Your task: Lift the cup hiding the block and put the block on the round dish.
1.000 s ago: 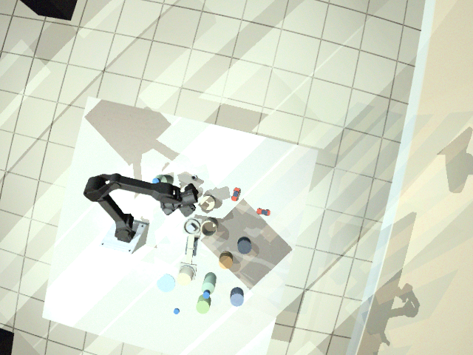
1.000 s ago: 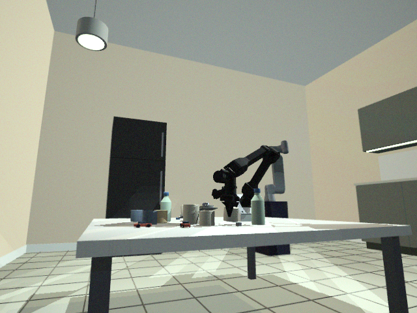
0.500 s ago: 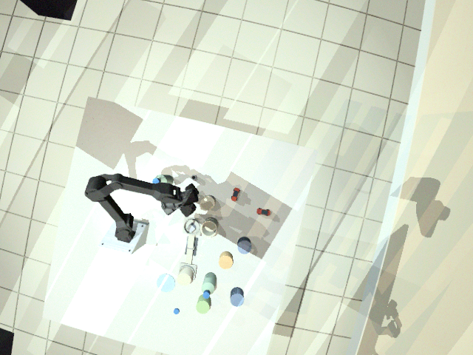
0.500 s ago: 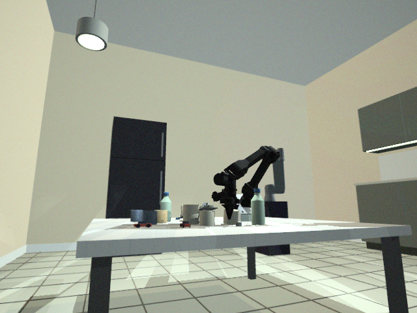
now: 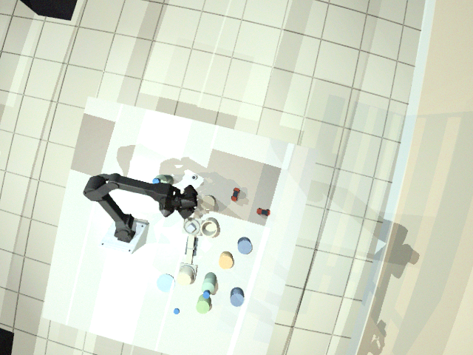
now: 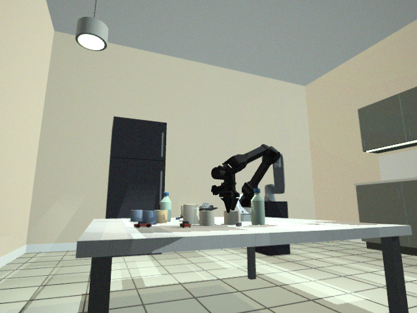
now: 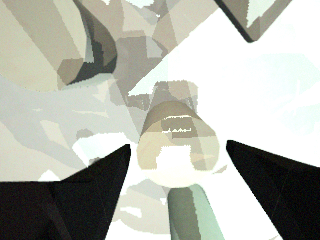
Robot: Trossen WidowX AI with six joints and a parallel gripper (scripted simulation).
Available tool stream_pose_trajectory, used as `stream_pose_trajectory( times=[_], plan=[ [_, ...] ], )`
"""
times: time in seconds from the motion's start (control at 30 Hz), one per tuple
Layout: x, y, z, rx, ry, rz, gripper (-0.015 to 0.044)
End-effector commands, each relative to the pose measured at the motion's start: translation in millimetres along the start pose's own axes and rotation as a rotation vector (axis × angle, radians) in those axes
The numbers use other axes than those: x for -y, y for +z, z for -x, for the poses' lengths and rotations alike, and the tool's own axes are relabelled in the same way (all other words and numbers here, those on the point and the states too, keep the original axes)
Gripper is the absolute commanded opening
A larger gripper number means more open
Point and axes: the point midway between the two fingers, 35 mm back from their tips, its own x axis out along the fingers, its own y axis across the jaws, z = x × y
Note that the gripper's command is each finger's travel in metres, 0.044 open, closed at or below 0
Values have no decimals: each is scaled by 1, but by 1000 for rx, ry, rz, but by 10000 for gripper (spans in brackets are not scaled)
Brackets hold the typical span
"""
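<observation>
My gripper (image 6: pixel 229 211) (image 7: pixel 178 146) is open, its fingers apart on both sides of a beige cup (image 6: pixel 230 218) (image 7: pixel 150 150) standing on the table; the arm hides this cup in the top view. The grey block (image 5: pixel 191 227) (image 6: pixel 206 204) lies uncovered on the balance's near end pan, close to the gripper. The other cup (image 5: pixel 185 276) stands on the far end of the balance beam (image 5: pixel 190 250). The light blue round dish (image 5: pixel 165 282) lies beside that cup, with nothing on it.
A beige cylinder (image 5: pixel 208 203) (image 6: pixel 206 218) and a hollow mug (image 5: pixel 209 228) (image 6: pixel 190 214) stand near the gripper. A green bottle (image 5: pixel 164 178) (image 6: pixel 257 210) stands close by. Two red toy cars (image 5: pixel 235 194) (image 5: pixel 263 211), blue cylinders (image 5: pixel 244 245) (image 5: pixel 236 296) and an orange cylinder (image 5: pixel 226 260) stand farther out.
</observation>
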Motion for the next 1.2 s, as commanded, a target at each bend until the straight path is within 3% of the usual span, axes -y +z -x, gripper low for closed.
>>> stream_pose_trajectory(
  times=[0.0, 0.1, 0.33, 1.17],
  plan=[
    [-3, -2, 23, 4, 17, 10, 440],
    [-3, -2, 23, 4, 17, 10, 440],
    [-21, 10, 35, 101, 72, 97, 260],
    [-6, 79, 57, 121, -12, 875, 260]
  ],
)
